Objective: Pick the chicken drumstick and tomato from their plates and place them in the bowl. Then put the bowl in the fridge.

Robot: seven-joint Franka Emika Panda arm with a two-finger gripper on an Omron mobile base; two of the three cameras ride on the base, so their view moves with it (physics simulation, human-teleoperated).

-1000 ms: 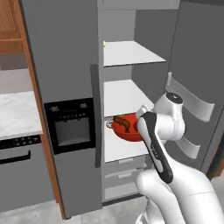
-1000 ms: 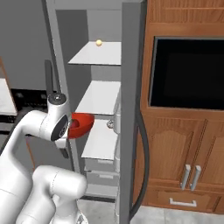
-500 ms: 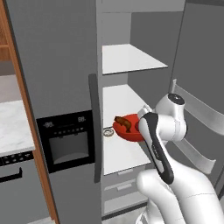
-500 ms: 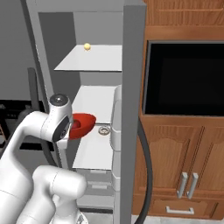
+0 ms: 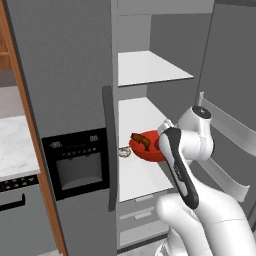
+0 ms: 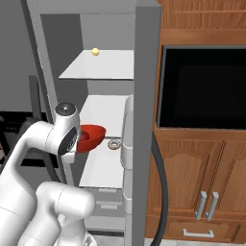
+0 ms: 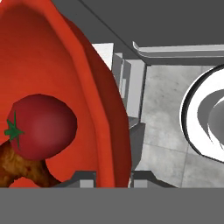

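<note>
With the base now driven closer, the gripper, clamped on the rim of the bowl holding the tomato and chicken drumstick, hangs over the fridge middle shelf's front edge, ready to set down.

Bowl with drumstick held over middle shelf of open fridge; small ring beside it.
</note>
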